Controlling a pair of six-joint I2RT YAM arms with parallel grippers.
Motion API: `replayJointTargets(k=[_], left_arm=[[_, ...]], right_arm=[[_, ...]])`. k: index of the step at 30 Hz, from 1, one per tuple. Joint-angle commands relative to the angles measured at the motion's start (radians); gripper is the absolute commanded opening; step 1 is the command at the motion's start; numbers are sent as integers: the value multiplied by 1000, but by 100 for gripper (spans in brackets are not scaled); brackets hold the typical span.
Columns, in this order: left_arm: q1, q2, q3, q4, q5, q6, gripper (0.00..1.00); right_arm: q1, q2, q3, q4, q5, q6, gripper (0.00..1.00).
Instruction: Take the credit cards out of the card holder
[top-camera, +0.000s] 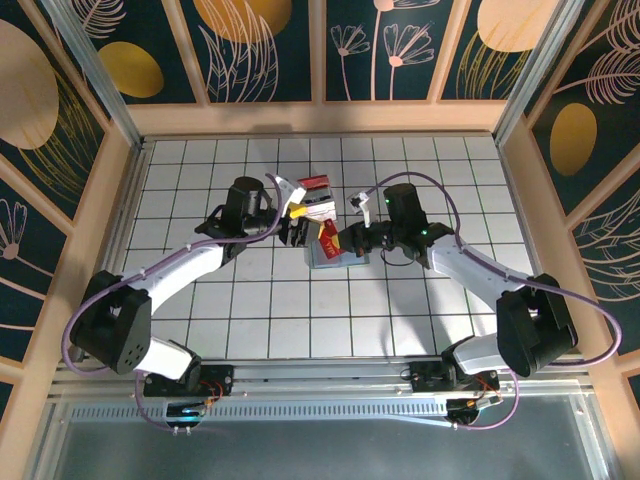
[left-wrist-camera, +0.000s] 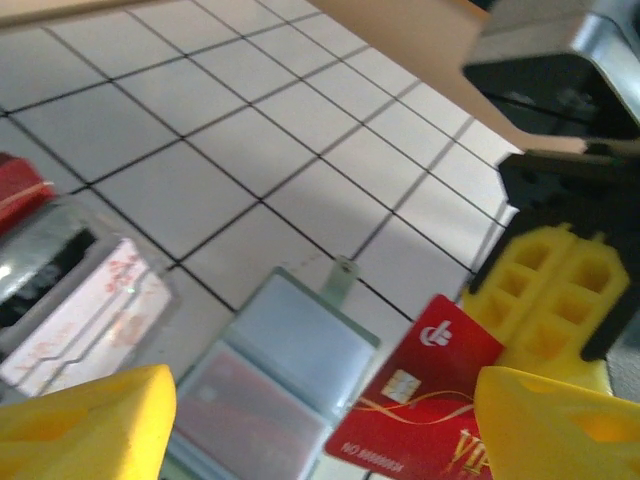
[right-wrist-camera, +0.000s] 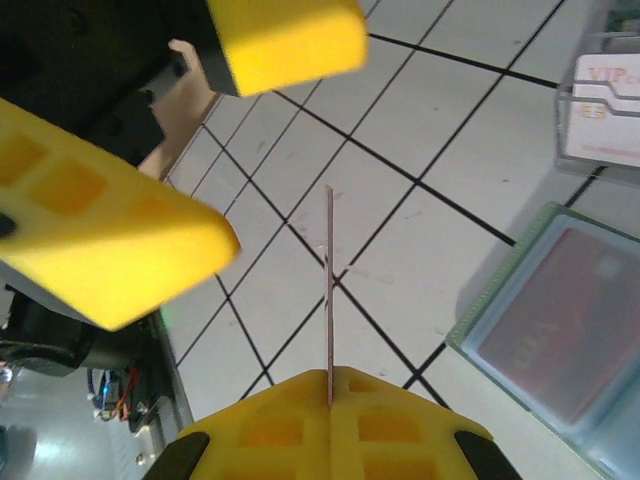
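My right gripper is clenched on a red card. In the right wrist view the card stands edge-on as a thin line rising from between my two yellow fingers at the bottom centre. In the left wrist view the same card shows its face at the lower right, tilted, with a chip and gold lettering, and its lower left corner overlaps the edge of the card holder.

The card holder lies open and flat on the white tiled tabletop, low in the middle of the left wrist view. Through its clear pocket I see a second red card tucked inside.

My left gripper is released, jaws spread wide and holding nothing, with the card holder between its yellow fingertips in the frame.

At the left edge of that view sits a clear box with a white-pink card in it
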Motion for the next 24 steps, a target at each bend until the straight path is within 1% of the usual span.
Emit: replayJointTargets(k=[1, 3, 7, 10, 14, 16, 19, 21, 24], left_arm=[[2, 12, -11, 28, 116, 31, 74], [2, 18, -9, 16, 115, 39, 67], [2, 33, -6, 14, 195, 44, 58], [2, 38, -12, 22, 230, 39, 48], [2, 40, -18, 35, 259, 17, 29], [2, 33, -32, 67, 274, -6, 19], [2, 19, -51, 106, 286, -38, 7], [2, 11, -57, 112, 280, -47, 1], [2, -9, -79, 150, 257, -77, 0]], right_arm=[[6, -27, 18, 27, -71, -30, 0], [6, -32, 17, 35, -86, -30, 0], [5, -43, 16, 55, -105, -28, 0], [5, -45, 17, 75, -120, -29, 0], [5, -32, 26, 90, -124, -29, 0], [5, -22, 28, 96, -124, -31, 0], [3, -17, 24, 135, -112, -17, 0], [2, -19, 16, 173, -105, 1, 0], [-4, -30, 0, 243, -95, 33, 1]])
